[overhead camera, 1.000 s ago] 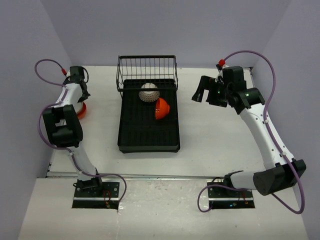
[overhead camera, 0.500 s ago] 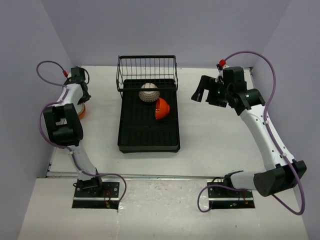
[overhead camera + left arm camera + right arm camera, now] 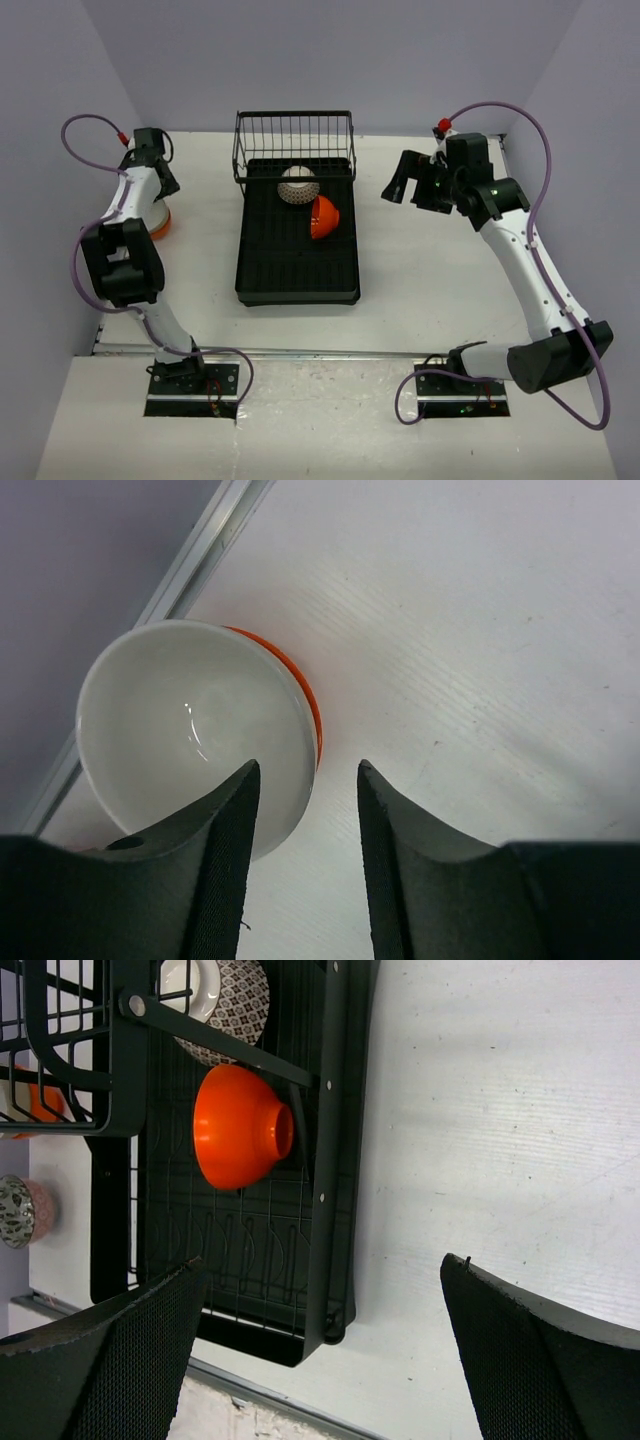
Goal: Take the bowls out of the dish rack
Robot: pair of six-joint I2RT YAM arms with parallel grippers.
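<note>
Hovering over the table (image 3: 440,270) toward its far right corner, the right gripper (image 3: 396,189) had its jaws spread wide with nothing between them and faced the dish rack (image 3: 297,270). The rack sat mid-table with its long axis running from the far edge to the near edge and its wire basket (image 3: 295,135) at the far end.

Two bowls remained in the rack's far half. An orange bowl (image 3: 323,216) lay tipped on its side against the right rail, with its foot turned toward that rail. A patterned bowl (image 3: 298,186) sat just beyond it, close to the basket.

The orange bowl lay to the right gripper's left and slightly nearer the table's near edge, across only the rail and a strip of bare table. That appeared to make the right arm the closer of the two for the next pick.

Across the table, the left gripper (image 3: 307,767) was also parted and held nothing. It hung over a white bowl (image 3: 190,720) stacked in an orange one that rested upright at the left edge, already out of the rack. Judged from this, more than half of the unloading looked done.
</note>
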